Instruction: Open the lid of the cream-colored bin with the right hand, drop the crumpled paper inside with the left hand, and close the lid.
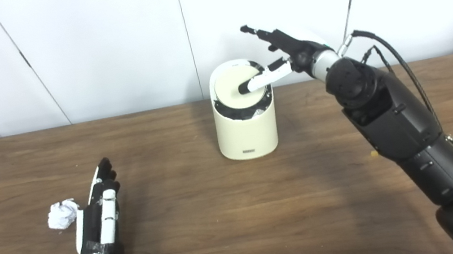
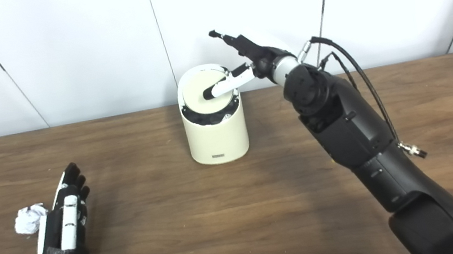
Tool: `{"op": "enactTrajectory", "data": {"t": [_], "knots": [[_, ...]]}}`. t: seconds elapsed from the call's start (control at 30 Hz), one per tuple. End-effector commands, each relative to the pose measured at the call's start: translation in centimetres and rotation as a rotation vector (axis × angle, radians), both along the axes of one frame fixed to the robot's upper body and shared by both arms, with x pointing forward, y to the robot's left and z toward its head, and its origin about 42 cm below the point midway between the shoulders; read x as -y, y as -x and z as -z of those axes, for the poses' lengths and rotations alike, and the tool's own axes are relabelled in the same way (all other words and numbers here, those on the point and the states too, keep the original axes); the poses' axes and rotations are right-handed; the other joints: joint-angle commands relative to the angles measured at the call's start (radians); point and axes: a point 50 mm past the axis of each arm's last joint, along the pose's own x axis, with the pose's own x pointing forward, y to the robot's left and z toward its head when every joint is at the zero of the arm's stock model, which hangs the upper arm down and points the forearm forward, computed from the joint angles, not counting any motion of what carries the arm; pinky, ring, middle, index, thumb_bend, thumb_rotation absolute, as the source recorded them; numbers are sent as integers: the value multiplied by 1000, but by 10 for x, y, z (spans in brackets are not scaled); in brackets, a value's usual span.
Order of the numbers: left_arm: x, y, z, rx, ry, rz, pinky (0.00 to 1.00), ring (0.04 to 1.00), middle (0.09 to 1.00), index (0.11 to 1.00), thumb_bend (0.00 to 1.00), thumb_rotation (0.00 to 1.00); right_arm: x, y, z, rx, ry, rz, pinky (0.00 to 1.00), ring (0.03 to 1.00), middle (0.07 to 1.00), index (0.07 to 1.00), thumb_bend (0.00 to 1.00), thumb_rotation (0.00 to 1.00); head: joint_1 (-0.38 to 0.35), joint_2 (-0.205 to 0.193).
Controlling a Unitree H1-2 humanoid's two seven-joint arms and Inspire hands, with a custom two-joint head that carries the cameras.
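The cream-colored cylindrical plastic bin (image 1: pixel 244 115) stands mid-table near the far edge, its round swing lid (image 1: pixel 235 87) tipped under one white finger (image 1: pixel 262 79) of my right hand (image 1: pixel 287 51), the rest splayed and gripping nothing. I should press steadily near the rim so the lid stays tilted. My left hand (image 1: pixel 99 215) lies flat, fingers extended and empty, just beside the crumpled white paper ball (image 1: pixel 62 214) on the brown wooden table (image 1: pixel 205 221).
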Motion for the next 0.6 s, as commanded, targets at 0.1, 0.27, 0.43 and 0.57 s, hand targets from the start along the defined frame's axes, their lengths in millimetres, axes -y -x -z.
{"op": "enactTrajectory", "data": {"t": [0.1, 0.27, 0.43, 0.57], "knots": [[8, 10, 25, -66, 36, 1, 1000, 1000, 995, 981, 428, 745, -8, -5, -38, 77, 42, -9, 840, 934, 952, 931, 964, 414, -1, 2], [9, 10, 25, -64, 40, -3, 1000, 994, 985, 968, 417, 738, -14, -6, -44, 80, 76, -17, 829, 926, 949, 928, 967, 411, -1, 4], [10, 10, 25, -60, 49, 6, 1000, 1000, 995, 981, 407, 736, -19, -7, -47, 86, 113, -26, 831, 919, 945, 923, 946, 411, 1, 6], [10, 10, 26, -63, 52, 2, 1000, 1000, 996, 982, 420, 724, -19, -9, -47, 82, 127, -22, 825, 912, 938, 923, 945, 407, 2, 7]]}}
